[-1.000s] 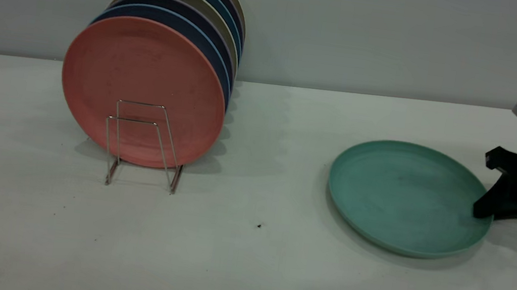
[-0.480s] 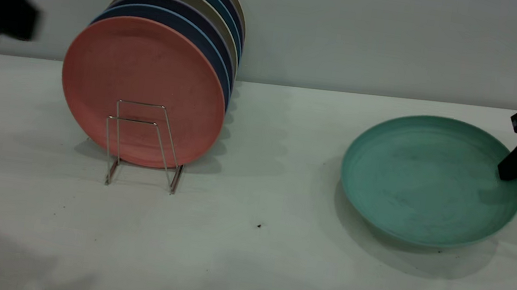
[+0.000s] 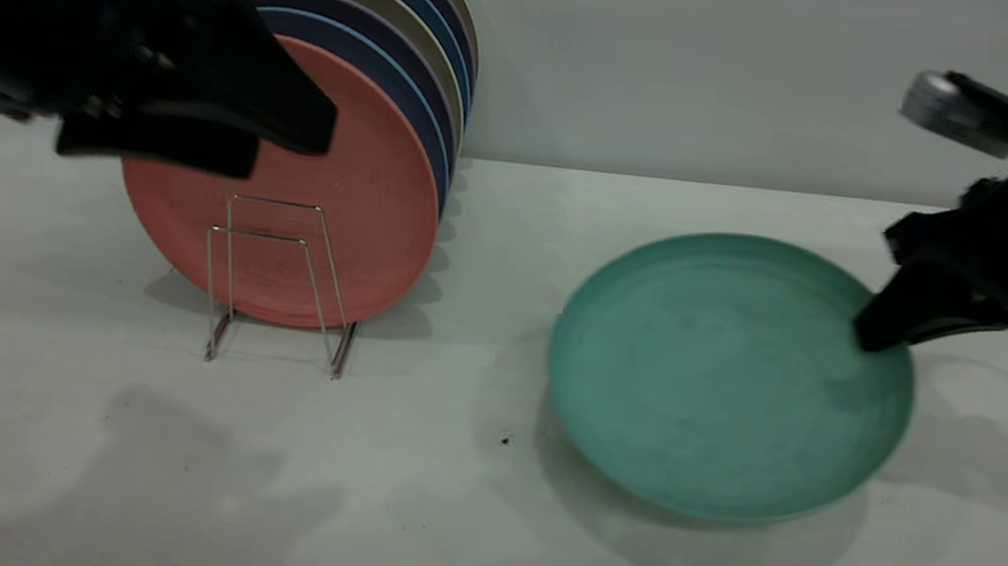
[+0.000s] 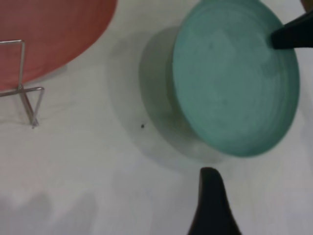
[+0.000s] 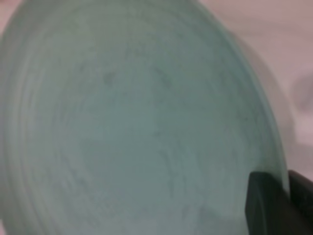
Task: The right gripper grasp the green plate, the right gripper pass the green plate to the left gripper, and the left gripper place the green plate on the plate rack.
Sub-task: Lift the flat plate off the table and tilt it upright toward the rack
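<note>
right gripper [image 3: 869, 333] pinching plate [image 3: 725, 380] rim, now lifted leftward; left gripper [image 3: 290, 133] came in, spread, for handover.

Right gripper [image 3: 869, 333]: raised at the right, angled down-left, clamped on the green plate [image 3: 725, 376] rim.
Left gripper [image 3: 289, 138]: aloft at the left, fingers spread, pointing right.

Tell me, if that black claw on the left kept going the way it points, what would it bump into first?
Probably the green plate, held tilted off the table by the right gripper. The left gripper points toward it, with only bare table between, though depth is uncertain.
</note>
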`<state>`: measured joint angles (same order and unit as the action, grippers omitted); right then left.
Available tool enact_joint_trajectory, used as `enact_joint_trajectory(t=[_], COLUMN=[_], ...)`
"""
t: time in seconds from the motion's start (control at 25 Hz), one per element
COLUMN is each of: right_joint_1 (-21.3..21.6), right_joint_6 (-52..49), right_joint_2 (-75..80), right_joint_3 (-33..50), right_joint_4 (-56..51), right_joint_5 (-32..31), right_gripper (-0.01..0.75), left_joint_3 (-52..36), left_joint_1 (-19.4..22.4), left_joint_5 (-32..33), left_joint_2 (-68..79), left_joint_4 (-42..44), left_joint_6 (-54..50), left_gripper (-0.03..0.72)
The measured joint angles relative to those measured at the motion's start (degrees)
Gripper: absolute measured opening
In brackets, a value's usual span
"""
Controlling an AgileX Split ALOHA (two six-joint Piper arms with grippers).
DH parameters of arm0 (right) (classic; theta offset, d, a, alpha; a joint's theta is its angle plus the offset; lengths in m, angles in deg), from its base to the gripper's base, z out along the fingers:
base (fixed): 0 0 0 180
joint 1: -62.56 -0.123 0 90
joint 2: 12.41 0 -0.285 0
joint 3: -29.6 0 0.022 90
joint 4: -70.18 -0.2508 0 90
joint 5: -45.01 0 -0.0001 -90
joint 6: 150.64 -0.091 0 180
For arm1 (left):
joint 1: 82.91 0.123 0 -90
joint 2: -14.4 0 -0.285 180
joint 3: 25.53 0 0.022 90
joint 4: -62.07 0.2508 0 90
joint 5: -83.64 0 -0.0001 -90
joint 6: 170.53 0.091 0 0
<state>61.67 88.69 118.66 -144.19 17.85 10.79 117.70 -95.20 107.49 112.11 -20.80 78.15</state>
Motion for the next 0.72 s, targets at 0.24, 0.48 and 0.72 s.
enact_joint_trajectory(t=[0.24,0.48,0.72], right_joint_1=[-3.1,-3.2,-5.8], right_joint_6=[5.7,11.3,14.0], right_joint_2=[0.0,0.0,0.0], right_joint_3=[0.0,0.0,0.0], right_joint_4=[-8.2,-18.1,-25.9], right_joint_5=[-4.2,-13.0,-17.9], right_gripper=[0.013,0.013,0.013], left_joint_3=[2.6,4.2,5.0], left_joint_1=[-0.1,-0.1,-0.1], left_joint_5=[1.3,1.3,1.3], left_joint_2=[6.0,8.9,11.1], left_joint_4=[-4.7,-6.1,-7.4], left_joint_6=[3.0,3.3,3.8], left_gripper=[0.539,0.539,0.539])
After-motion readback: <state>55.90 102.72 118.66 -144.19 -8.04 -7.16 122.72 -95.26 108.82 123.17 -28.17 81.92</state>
